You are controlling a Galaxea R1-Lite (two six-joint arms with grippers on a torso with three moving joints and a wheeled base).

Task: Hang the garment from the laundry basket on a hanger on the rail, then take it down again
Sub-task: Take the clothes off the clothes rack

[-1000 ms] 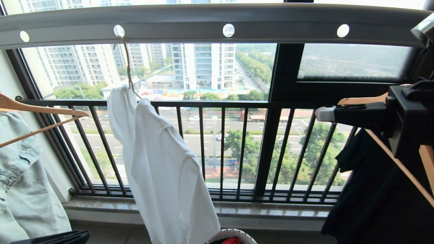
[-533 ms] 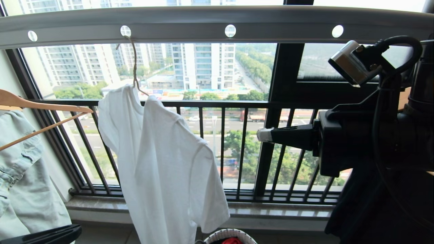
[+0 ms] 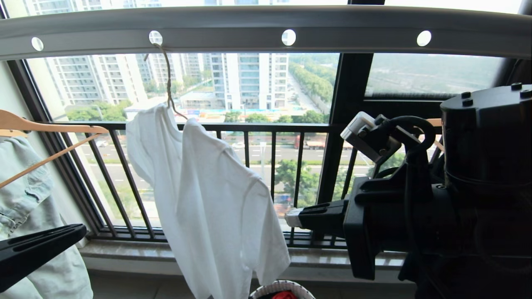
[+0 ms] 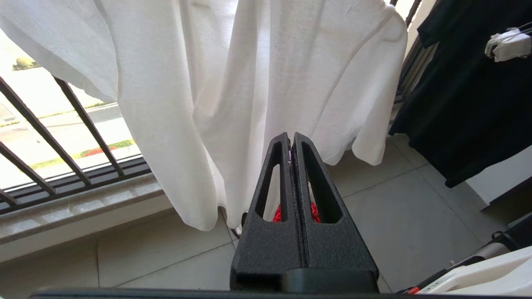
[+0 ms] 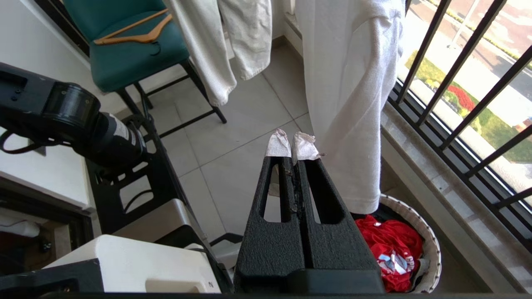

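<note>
**Shirt is up, right arm comes down**

Hanging on the thin cream-white rod hanger (image 3: 168, 89), the white short-sleeved T-shirt (image 3: 208, 195) is up on the broad grey metal rail with round holes (image 3: 257, 27). The hook sits in the second hole from the left. You can see the shirt has swung a little and turned since a second ago.

Your right gripper (image 3: 293, 218) has dropped. A second ago it was high on the right, level with the top window bar. Now it is lower, to the right of the shirt and not touching it. Its two fingers are pressed together and hold nothing.

Your left gripper (image 4: 291, 139) is low on the left, near the shirt's bottom edge. It is squeezed closed too, with nothing in it.

The small round white woven basket (image 5: 426, 232) sits on the floor right under the shirt. A red cloth (image 5: 388, 245) lies inside it. A pale pair of trousers on a wooden hanger (image 3: 29, 199) hangs far left.

This looks like the hanging half is done. Next you likely need to take the shirt back down.
</note>
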